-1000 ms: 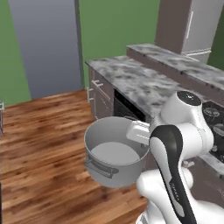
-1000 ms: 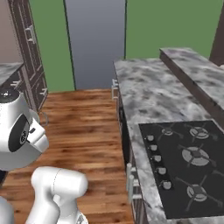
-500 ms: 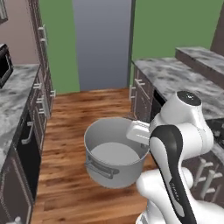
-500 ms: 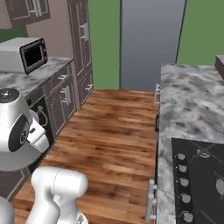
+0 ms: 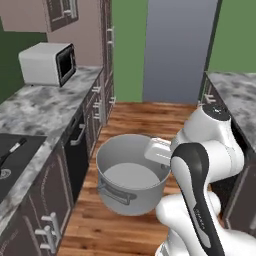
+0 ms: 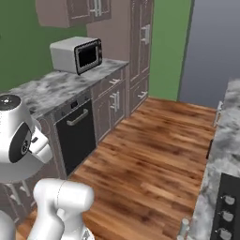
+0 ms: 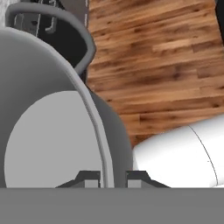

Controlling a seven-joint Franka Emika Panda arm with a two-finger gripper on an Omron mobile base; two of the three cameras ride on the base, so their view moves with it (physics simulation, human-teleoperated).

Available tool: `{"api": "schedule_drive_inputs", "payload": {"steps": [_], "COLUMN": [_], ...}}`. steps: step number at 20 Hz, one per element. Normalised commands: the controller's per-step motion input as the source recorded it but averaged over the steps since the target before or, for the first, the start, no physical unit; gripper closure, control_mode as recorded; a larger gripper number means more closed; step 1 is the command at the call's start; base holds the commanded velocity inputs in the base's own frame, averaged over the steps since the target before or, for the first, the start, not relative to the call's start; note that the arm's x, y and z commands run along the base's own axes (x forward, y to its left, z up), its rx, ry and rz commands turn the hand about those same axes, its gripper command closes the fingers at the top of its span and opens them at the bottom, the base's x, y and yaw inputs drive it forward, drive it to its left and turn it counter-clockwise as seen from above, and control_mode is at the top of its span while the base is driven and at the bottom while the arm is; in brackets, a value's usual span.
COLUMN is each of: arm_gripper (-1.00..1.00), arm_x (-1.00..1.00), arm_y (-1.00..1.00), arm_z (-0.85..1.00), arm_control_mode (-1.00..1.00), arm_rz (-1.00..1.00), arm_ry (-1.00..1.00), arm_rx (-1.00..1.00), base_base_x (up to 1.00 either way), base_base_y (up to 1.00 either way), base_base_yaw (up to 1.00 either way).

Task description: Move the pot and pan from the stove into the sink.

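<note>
Arm folded close over base, jaws clenched on pot rim, pot upright above wooden floor.

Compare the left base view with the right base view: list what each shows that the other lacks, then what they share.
Left base view alone: the pot carried above the floor, and the sink set in the left counter. Right base view alone: the stove with its knobs at lower right. Both: the microwave on the counter, the wood floor and the grey door.
</note>
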Motion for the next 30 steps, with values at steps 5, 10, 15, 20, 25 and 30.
{"api": "schedule_drive_inputs", "payload": {"steps": [5, 10, 15, 20, 25, 30], "arm_gripper": [1.0, 1.0, 1.0, 1.0, 1.0, 1.0], "arm_x": [0.0, 0.0, 0.0, 0.0, 0.0, 0.0], "arm_y": [0.0, 0.0, 0.0, 0.0, 0.0, 0.0], "arm_z": [0.0, 0.0, 0.0, 0.0, 0.0, 0.0], "arm_control_mode": [1.0, 1.0, 1.0, 1.0, 1.0, 1.0], "arm_rz": [0.0, 0.0, 0.0, 0.0, 0.0, 0.0], "arm_ry": [0.0, 0.0, 0.0, 0.0, 0.0, 0.0], "arm_rx": [0.0, 0.0, 0.0, 0.0, 0.0, 0.0], "base_base_x": [0.0, -0.01, 0.0, -0.01, -0.02, 0.0], "base_base_y": [0.0, 0.0, 0.0, 0.0, 0.0, 0.0], "base_base_yaw": [0.48, 0.48, 0.49, 0.48, 0.47, 0.46]}}
